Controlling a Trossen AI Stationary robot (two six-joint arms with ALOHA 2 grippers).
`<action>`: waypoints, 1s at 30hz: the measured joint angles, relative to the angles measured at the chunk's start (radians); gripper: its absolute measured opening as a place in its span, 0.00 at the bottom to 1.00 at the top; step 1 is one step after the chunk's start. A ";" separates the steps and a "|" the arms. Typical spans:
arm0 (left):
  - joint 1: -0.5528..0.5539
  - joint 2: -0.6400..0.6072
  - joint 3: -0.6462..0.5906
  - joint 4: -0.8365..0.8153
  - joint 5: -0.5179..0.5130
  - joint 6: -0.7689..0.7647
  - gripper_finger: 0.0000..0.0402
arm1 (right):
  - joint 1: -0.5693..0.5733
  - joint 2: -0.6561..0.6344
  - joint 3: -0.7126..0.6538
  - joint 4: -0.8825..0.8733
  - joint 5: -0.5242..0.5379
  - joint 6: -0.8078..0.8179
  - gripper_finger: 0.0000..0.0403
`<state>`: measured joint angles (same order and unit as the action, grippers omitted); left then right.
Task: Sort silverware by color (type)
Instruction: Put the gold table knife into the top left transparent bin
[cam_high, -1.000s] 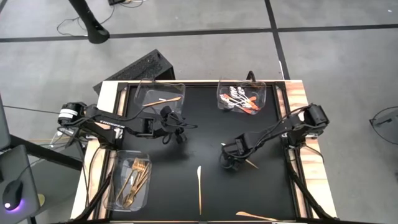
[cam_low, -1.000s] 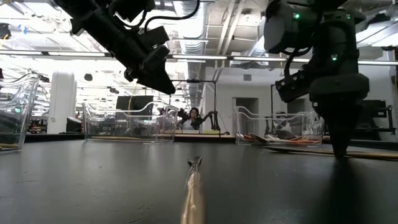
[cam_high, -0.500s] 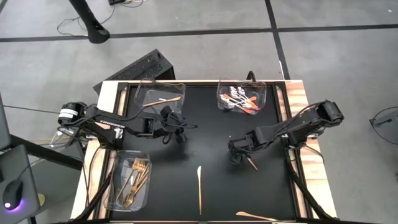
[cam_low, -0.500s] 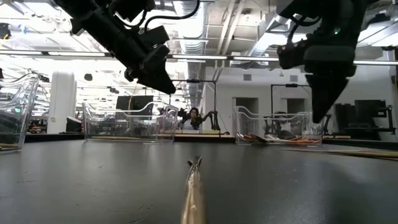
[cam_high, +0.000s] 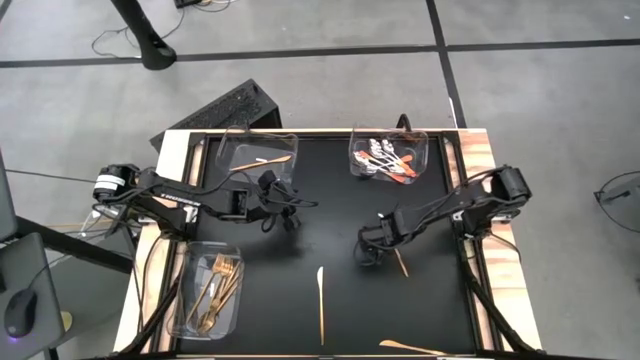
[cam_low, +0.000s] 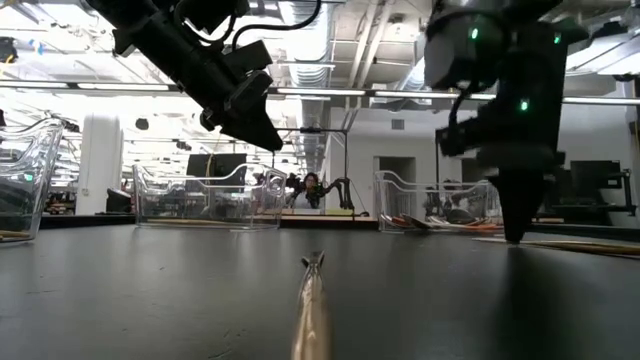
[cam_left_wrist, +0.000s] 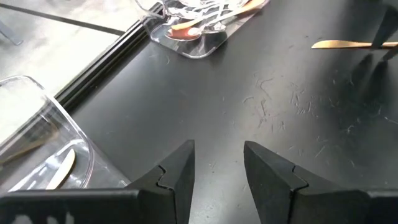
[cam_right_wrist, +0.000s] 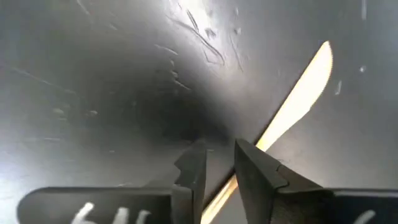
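Three gold knives lie loose on the black worktop: one knife just beside the right gripper, a second knife in the middle toward the near edge, and a third knife at the near right edge. In the right wrist view the right gripper's fingers stand a narrow gap apart, low over the worktop, with the first knife's blade running beside and under them; whether they touch it I cannot tell. The spoons with orange-red handles sit in the far right tray. The gold forks lie in the near left tray. The far left tray holds one more gold knife. The left gripper hangs above the worktop beside that far left tray, its fingers partly apart and holding nothing. Beyond the worktop, in the low view, a person is far back in the room.
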<state>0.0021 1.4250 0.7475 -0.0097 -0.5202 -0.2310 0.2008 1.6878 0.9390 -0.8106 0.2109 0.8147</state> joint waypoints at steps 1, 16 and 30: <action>0.000 0.000 0.000 0.000 0.000 0.000 0.31 | -0.005 0.019 0.002 0.000 -0.004 0.000 0.27; 0.000 0.000 0.000 -0.018 -0.003 0.000 0.31 | -0.045 -0.006 0.000 -0.022 -0.040 0.001 0.23; 0.000 0.000 0.000 -0.031 -0.003 -0.013 0.31 | -0.100 -0.042 -0.054 -0.025 -0.015 0.044 0.45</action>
<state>0.0021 1.4250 0.7475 -0.0405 -0.5236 -0.2440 0.1013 1.6454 0.8847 -0.8360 0.1956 0.8585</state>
